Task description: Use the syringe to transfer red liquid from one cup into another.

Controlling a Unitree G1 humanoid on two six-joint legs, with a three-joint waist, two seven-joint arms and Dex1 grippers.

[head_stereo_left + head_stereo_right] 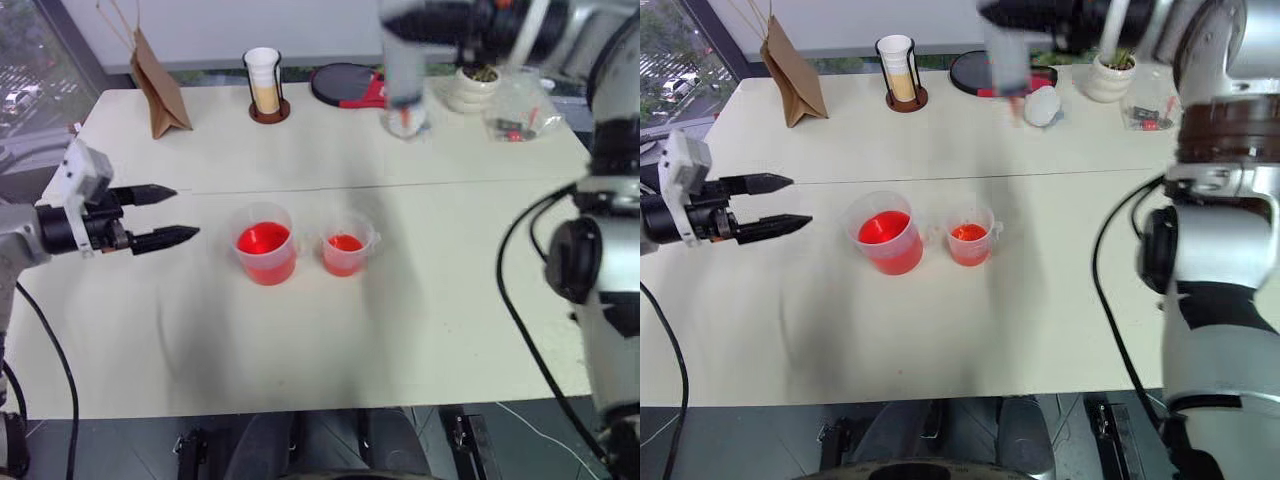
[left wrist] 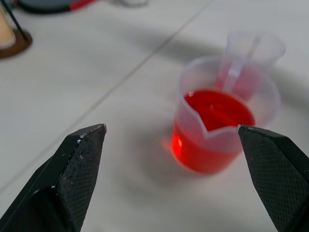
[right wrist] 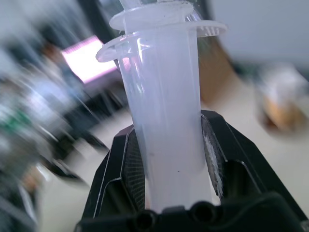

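Standing at the far left corner of the cream table [image 1: 420, 330]: a brown paper bag [image 1: 155, 90], leaning a little. Hovering nearer, at the left edge — the left gripper [image 1: 182, 212], its two black fingers [image 2: 72, 174] spreading wide and pointing level toward the cups, touching nothing. Sitting just beyond those fingertips, near the table's middle: the larger clear measuring cup [image 1: 266, 243], upright, holding bright red liquid [image 1: 263, 239] to over half its height, pouring lip facing the gripper in the left wrist view. Standing just beside it on the right, apart by a narrow gap: the smaller clear cup [image 1: 346, 246], upright too, carrying a shallower layer of the same red. Resting along the far edge, behind the cups: a tall white cup in a black wire holder [image 1: 265, 85] on a round brown base, then a dark round paddle-like thing with a red part [image 1: 347, 84]. Hanging high over that far area, right of the paddle — the syringe [image 1: 403, 75], upright and blurring, tip down with a touch of red at its lower end, well apart from both cups. Pinching its translucent barrel from both sides: the right gripper [image 3: 166, 164], the syringe's flange showing above the fingers. Lying further right on the far edge: a small white pot with a plant [image 1: 473, 85] and a clear plastic bag [image 1: 520, 115].
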